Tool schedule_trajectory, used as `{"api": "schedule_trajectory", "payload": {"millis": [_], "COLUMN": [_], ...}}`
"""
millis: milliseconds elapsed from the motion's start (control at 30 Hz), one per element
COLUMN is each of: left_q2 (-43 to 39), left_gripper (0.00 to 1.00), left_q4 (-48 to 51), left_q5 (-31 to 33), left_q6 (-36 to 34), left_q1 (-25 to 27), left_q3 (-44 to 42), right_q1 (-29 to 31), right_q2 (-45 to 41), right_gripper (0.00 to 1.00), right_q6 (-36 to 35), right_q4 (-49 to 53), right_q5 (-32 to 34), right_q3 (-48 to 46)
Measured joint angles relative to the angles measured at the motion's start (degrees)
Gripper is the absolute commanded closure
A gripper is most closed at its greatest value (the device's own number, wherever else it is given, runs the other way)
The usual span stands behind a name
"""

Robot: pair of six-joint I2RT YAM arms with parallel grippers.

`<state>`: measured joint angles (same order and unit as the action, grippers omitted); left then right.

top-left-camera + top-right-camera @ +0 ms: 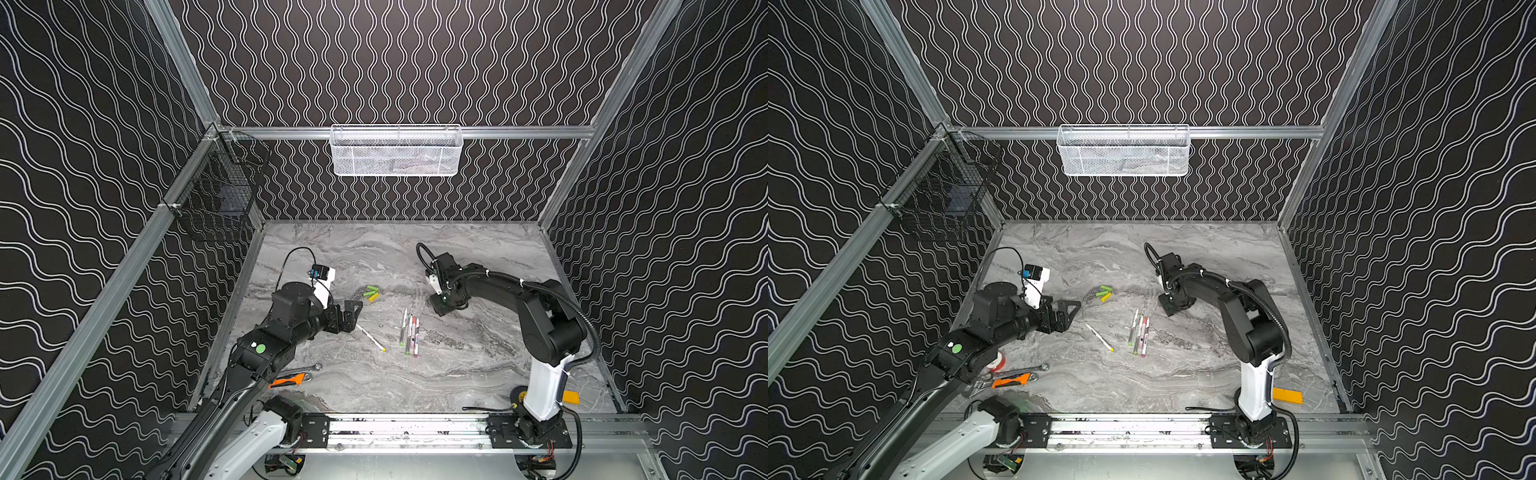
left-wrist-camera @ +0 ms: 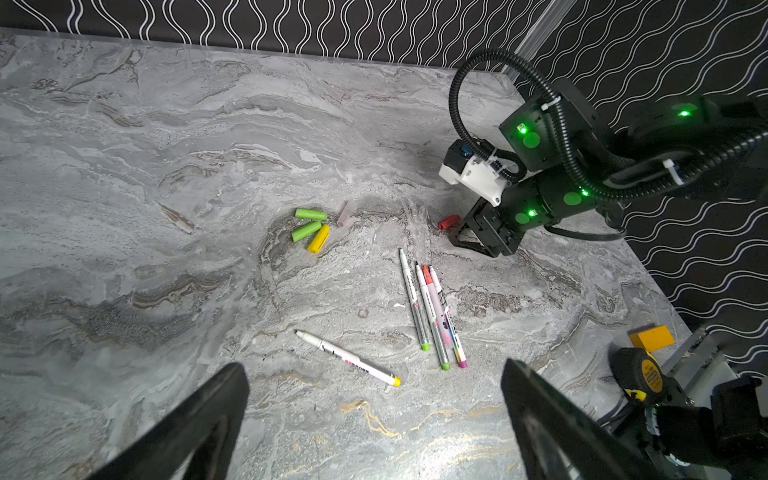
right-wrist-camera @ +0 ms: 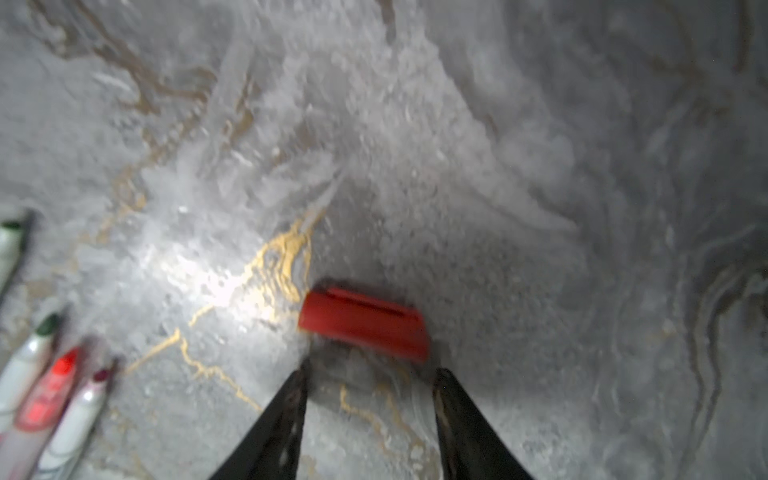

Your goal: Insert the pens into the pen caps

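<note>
Left jaws wide and empty, right jaws part-way apart at the red cap, nothing gripped and no pen capped.

The left jaws hang above the counter (image 1: 457,374) near a lone yellow-ended pen (image 1: 371,337) lying flat. So thin a barrel may roll or skid aside if one finger meets it first. Further along, two green caps (image 2: 305,231) and a yellow cap (image 2: 318,238) lie bunched together, with a pale cap (image 2: 345,212) just beside them, so a grab at one would likely shove the rest. Four pens (image 1: 410,332) lie side by side, three of them close together, and lifting one may drag a neighbour. In the right wrist view the red cap (image 3: 363,322) lies crosswise just ahead of the right jaws' tips, not between them. It looks about as long as the gap, so advancing could push it off, or closing could pinch one end and flip it.
</note>
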<state>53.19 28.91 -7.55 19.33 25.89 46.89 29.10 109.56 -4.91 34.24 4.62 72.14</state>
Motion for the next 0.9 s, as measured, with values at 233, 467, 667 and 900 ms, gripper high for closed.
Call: {"api": "schedule_trajectory", "payload": {"millis": [233, 467, 667, 900], "left_q2": [0.2, 1.1, 2.3, 1.3], "left_gripper": [0.01, 0.01, 0.01, 0.01], "left_q4": [-0.2, -0.8, -0.8, -0.5], "left_q5": [-0.3, -0.9, -2.0, -1.9], "left_q6": [0.2, 0.2, 0.2, 0.1], "left_q1": [0.0, 0.0, 0.0, 0.0], "left_q3": [0.0, 0.0, 0.9, 1.1], "right_q1": [-0.6, -3.3, -6.2, -6.4], "right_q2": [-7.7, -11.2, -8.3, -3.4], "right_gripper": [0.27, 0.24, 0.23, 0.23], "right_q6": [3.3, 9.5, 13.5, 16.0], "right_q4": [-1.2, -4.4, -7.6, -9.1], "right_q5": [-4.2, -13.2, -20.4, -23.6], "right_q3": [-4.9, -8.5, -8.3, -5.6]}}
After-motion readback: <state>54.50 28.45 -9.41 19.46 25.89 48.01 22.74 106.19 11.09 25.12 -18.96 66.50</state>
